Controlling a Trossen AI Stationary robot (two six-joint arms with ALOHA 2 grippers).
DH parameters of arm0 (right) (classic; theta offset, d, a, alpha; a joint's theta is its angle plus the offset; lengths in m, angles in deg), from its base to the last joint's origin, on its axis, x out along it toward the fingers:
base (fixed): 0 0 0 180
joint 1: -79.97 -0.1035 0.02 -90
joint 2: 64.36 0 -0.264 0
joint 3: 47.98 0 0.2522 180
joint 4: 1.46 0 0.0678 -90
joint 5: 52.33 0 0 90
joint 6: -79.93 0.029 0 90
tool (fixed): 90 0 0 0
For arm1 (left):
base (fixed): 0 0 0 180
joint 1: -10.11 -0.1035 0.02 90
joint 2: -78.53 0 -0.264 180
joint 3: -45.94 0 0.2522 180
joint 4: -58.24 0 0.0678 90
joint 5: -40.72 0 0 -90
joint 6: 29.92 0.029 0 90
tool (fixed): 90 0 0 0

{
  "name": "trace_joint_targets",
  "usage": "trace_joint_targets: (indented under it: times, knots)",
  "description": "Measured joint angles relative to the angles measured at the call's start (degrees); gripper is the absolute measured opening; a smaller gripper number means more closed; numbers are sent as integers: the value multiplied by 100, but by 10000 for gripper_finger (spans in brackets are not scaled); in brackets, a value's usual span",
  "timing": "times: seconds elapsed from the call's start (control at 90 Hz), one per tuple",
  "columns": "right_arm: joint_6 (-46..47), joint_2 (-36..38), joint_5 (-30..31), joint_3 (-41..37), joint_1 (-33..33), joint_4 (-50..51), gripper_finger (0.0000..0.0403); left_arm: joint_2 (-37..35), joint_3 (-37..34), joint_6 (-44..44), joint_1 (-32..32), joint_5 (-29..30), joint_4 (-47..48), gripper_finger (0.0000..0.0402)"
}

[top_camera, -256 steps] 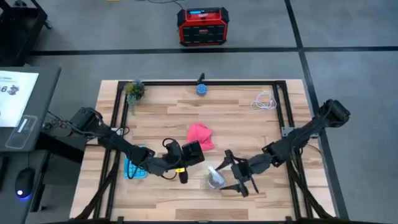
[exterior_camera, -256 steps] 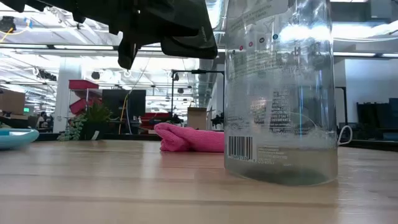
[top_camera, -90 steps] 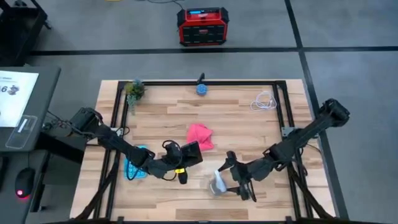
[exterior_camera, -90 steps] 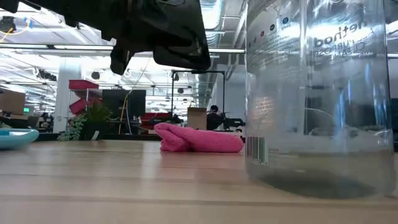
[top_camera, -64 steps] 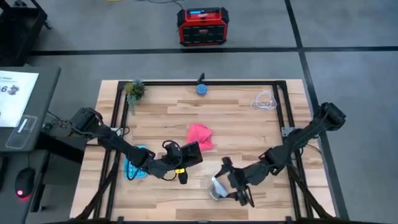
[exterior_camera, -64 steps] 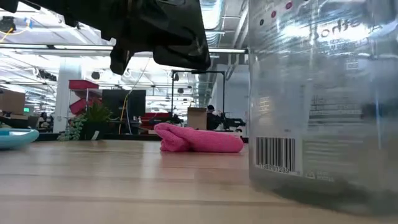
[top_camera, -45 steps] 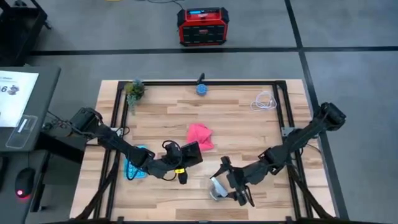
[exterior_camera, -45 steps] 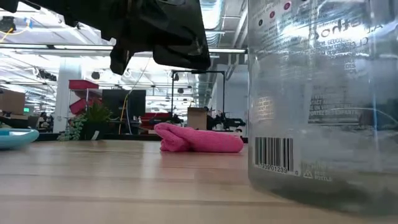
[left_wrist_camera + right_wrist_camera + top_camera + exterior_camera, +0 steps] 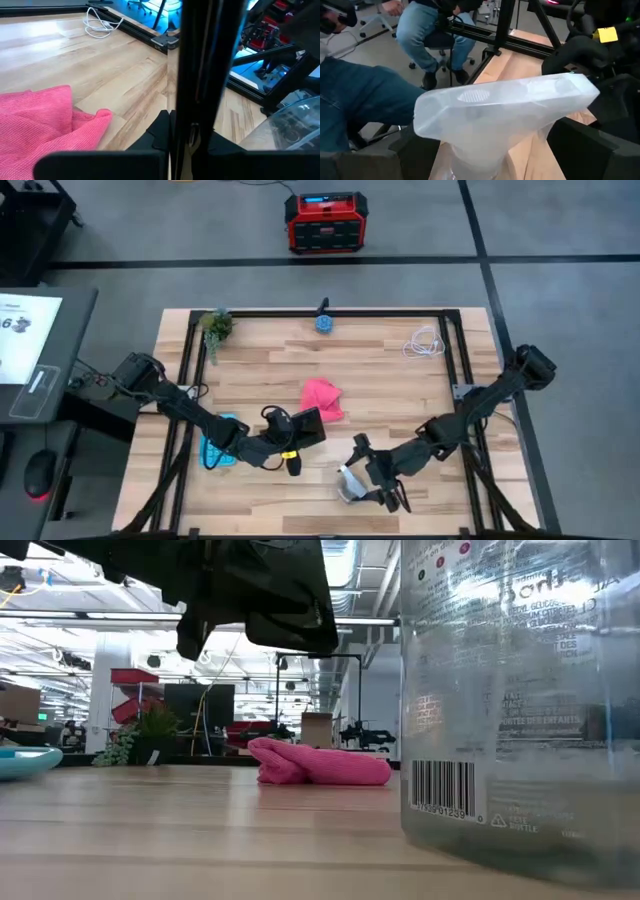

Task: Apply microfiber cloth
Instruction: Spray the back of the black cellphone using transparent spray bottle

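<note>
On the wooden table (image 9: 380, 370), right jaws grasp a spray bottle (image 9: 349, 483), left jaws a phone (image 9: 307, 428).

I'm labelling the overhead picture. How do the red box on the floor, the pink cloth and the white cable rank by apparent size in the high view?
1. red box
2. pink cloth
3. white cable
The cloth and the cable look fairly close.

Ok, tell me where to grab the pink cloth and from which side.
Judging by its pose, come straight down on the pink cloth and pinch the raised folded ridge. It lies bunched in soft folds on the table with nothing on it, and a flat edge would offer little to pinch. The right tool holds the spray bottle.
</note>
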Motion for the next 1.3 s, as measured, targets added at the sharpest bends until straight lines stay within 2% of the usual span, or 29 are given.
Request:
trace_joint_targets:
  times: [0.378, 0.767, 0.967, 1.3]
  knots:
    - [-5, -24, -89, 0, 78, 21, 324, 0, 0, 2, 0, -2, 10, 7]
    - [4, -24, 583, 0, -10, -7, 324, 0, 0, 7, 11, -2, 12, 7]
    - [95, -24, 1122, 0, -177, -31, 324, 0, 0, 7, 11, -2, 14, 7]
    - [191, -209, 1095, 3, -201, -115, 324, 0, 0, 7, 20, -2, 12, 7]
